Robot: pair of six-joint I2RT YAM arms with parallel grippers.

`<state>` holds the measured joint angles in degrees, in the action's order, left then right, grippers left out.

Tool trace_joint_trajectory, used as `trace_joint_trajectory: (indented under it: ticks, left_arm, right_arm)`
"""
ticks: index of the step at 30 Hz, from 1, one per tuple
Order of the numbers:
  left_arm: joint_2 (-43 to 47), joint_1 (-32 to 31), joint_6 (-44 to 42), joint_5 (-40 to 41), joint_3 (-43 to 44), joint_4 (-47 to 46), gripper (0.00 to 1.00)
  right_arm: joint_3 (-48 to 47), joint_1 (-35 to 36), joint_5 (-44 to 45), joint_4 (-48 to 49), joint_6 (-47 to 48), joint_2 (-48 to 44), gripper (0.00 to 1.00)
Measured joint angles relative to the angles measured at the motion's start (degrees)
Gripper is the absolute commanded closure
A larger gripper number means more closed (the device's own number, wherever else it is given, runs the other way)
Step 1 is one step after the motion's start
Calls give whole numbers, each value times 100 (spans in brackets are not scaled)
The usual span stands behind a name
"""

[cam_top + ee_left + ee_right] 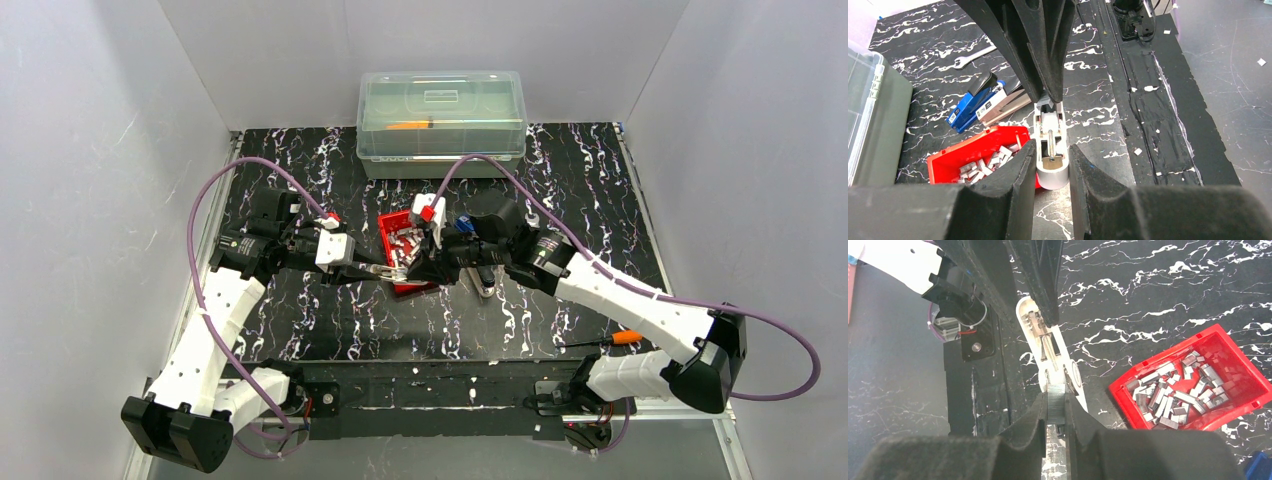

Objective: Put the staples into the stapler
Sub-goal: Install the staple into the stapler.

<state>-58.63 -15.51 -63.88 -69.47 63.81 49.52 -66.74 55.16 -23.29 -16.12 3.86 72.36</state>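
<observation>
We are looking at the left fingers point(1008, 190) clamping the rounded silver end of the stapler point(1050, 172), one finger pressing on each side of it. The stapler is lying open, with its spring and channel facing up. The right fingers point(1020, 432) are pinching a staple strip point(1056, 402), a small grey block sitting squarely between the two fingertips. That strip is hanging right over the stapler's channel, at the end opposite the left fingers; whether it is touching the metal we cannot tell. In the left wrist view the right fingers are reaching in from straight ahead of the left fingers and meeting the far end of the stapler. The other staples point(1178, 395) are lying loose in a red bin point(945, 167), which is sitting on the table point(1158, 285) just beside both sets of fingers (to the right of the right fingers in their own view). Beyond the bin from the left fingers a blue stapler point(970, 107) is lying on the table, and a wrench point(970, 57) is resting farther off.
</observation>
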Motion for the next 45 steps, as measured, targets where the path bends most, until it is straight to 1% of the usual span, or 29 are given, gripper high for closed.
trace_joint_trajectory:
  ticks: [6,31,38,45]
  left_arm:
    - [0,-11,2,-2,0,4,100]
    - [0,-26,0,2,0,44,100]
    - [0,-42,2,7,0,72,100]
    - [0,-42,2,9,0,68,100]
  right_arm:
    - [0,0,24,138,-4,-44,85]
    - [232,0,68,162,0,-44,85]
    - [487,0,87,407,-17,-63,79]
    - [505,0,87,442,-22,-66,78]
